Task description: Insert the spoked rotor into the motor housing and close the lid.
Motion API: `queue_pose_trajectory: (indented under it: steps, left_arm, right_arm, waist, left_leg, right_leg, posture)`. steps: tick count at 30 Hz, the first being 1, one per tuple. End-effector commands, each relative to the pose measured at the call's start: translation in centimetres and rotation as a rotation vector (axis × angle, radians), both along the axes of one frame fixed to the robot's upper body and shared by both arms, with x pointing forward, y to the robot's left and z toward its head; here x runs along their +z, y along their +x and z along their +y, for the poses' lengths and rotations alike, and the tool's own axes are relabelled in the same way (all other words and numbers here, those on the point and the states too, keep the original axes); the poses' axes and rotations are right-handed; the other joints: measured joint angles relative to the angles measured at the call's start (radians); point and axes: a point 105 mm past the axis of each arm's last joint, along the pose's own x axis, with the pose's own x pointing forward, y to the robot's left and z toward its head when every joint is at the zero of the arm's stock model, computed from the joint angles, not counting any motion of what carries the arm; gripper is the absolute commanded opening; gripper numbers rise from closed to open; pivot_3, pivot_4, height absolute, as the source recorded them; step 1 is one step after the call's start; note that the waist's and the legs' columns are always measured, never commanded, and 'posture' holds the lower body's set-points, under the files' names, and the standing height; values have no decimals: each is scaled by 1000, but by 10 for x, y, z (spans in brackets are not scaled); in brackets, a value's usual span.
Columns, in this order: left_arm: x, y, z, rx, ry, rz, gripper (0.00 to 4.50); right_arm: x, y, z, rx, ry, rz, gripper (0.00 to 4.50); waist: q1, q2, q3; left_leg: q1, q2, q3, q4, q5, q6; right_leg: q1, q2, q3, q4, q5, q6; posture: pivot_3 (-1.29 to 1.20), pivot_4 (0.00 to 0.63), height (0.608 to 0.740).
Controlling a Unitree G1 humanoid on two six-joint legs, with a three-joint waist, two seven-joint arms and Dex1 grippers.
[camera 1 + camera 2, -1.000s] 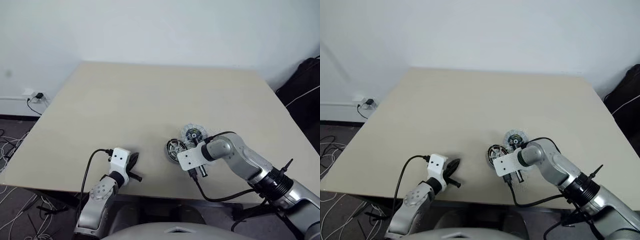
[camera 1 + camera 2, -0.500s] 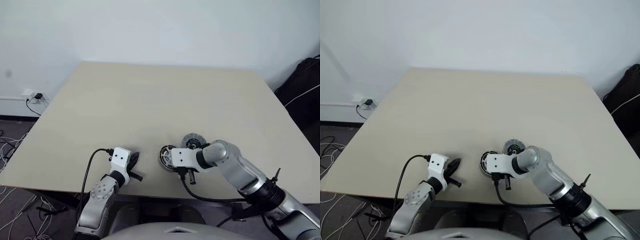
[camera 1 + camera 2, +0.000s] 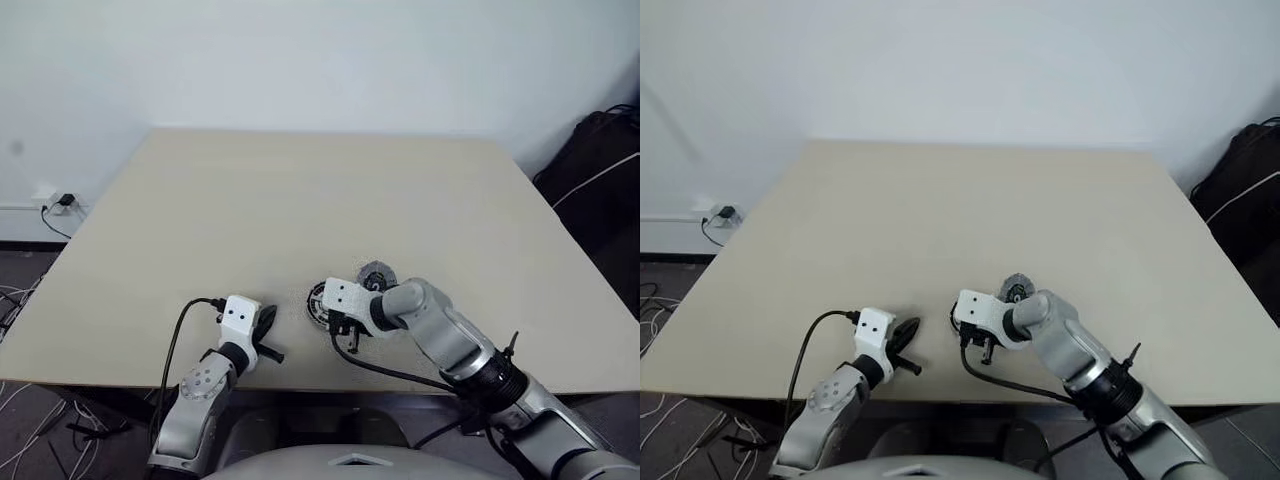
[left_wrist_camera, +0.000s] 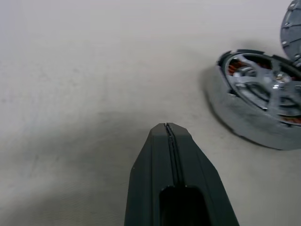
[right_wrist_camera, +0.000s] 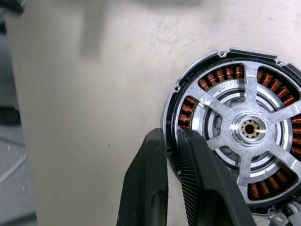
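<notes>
1. The spoked rotor (image 5: 249, 128) is sitting inside the motor housing (image 5: 175, 113), its slim arms lying over the copper windings, so the insertion step looks done and the housing is resting flat on the table (image 3: 300, 200) near the front edge, slightly right of centre.

2. The right gripper (image 5: 171, 150) is pinching the rim of the housing: one black finger is pressing on the outside of the dark wall and the other is sitting just inside it, over the windings. That narrow grasp on the rim is probably serving to steady or shift the housing so the cover can go on squarely.

3. The lid (image 3: 376, 275) is lying on the table just beyond the housing, on its far right side, touching it or nearly so; I cannot tell which. It is not yet on the housing, so closing is the step that remains.

4. The right arm is reaching in from the right and bending across toward the left, with the wrist tipped steeply downward so the fingers are coming onto the housing from above.

5. The left gripper (image 4: 168, 127) is clenched on nothing, its two fingers pressed together. It is hovering low near the front edge, to the left of the housing and apart from it, pointing toward it, seemingly waiting in reserve.
</notes>
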Motion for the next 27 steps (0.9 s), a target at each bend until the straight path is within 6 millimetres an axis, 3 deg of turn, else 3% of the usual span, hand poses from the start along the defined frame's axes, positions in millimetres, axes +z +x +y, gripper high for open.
queue_pose_trajectory:
  steps: [1, 4, 8, 12, 14, 15, 19, 22, 23, 25, 27]
  left_arm:
    - [13, 6, -2, -6, -15, -54, 0]
    - [13, 6, -2, -7, -15, -55, 0]
    - [13, 7, -2, -10, -13, -56, 0]
    - [14, 8, -3, -17, -13, -62, 0]
    - [14, 9, -3, -19, -13, -63, 0]
    - [15, 9, -3, -21, -11, -65, 0]
    - [17, 6, -5, -42, -2, -78, 0]
    - [17, 5, -5, -46, 10, -85, 0]
    - [16, 5, -4, -40, 15, -86, 0]
    - [16, 5, -3, -32, 18, -87, 0]
    - [15, 4, -3, -37, 19, -84, 0]
  right_arm:
    - [24, 19, 4, -50, 39, -115, 1441]
    - [37, 23, 11, -39, 70, -169, 2384]
    - [57, 26, 21, 3, 120, -252, 2384]
    - [92, 34, 40, 47, 300, -445, 2384]
    - [101, 39, 41, 34, 337, -508, 2384]
    - [106, 51, 34, -38, 343, -564, 2384]
    - [115, 84, -2, -253, 264, -757, 1141]
    - [105, 102, -51, -452, 111, -822, 156]
    - [97, 103, -72, -478, 4, -842, 69]
    - [87, 102, -95, -487, -123, -857, 69]
    - [70, 90, -123, -445, -289, -813, 69]
  waist:
    - [0, 1, 1]
    - [1, 2, 1]
    - [2, 2, 1]
    - [1, 2, 1]
    - [1, 2, 1]
    - [1, 2, 1]
    - [1, 2, 1]
    - [1, 2, 1]
    - [1, 2, 1]
    - [1, 2, 1]
    - [1, 3, 0]
  left_leg:
    - [0, 0, 0, 0, 0, 0]
    - [0, 0, 0, 0, 0, 0]
    - [-2, -1, 0, 0, 3, -4]
    - [-6, -1, 1, -1, 1, -1]
    - [-7, -1, 1, -2, 1, -1]
    - [-7, -1, 1, -3, 1, -1]
    - [-7, -1, 2, -2, 2, -3]
    - [-6, -1, 4, -2, 2, -4]
    - [-6, -1, 5, -2, 2, -4]
    - [-6, -1, 5, -2, 2, -4]
    - [-6, -1, 5, -3, 2, -4]
  right_leg:
    - [0, 0, 0, 0, 0, 0]
    - [0, 0, 0, 0, 0, 0]
    - [-3, 0, 0, 0, 0, -1]
    - [-7, 0, 0, -1, 3, -5]
    - [-9, 1, 0, -1, 3, -5]
    - [-9, 2, 0, -1, 2, -4]
    - [-8, 2, 1, -1, -1, -2]
    - [-8, 2, 3, -1, -2, -3]
    - [-8, 2, 4, -1, -1, -3]
    - [-9, 1, 4, -1, -1, -3]
    - [-10, 1, 4, -1, -2, -3]
  posture:
    - [0, 0, 740]
    - [0, 0, 740]
    - [0, 0, 740]
    - [0, 0, 740]
    - [0, 0, 740]
    - [0, 0, 740]
    - [0, 0, 740]
    - [0, 0, 740]
    - [0, 0, 740]
    - [0, 0, 740]
    - [0, 0, 740]
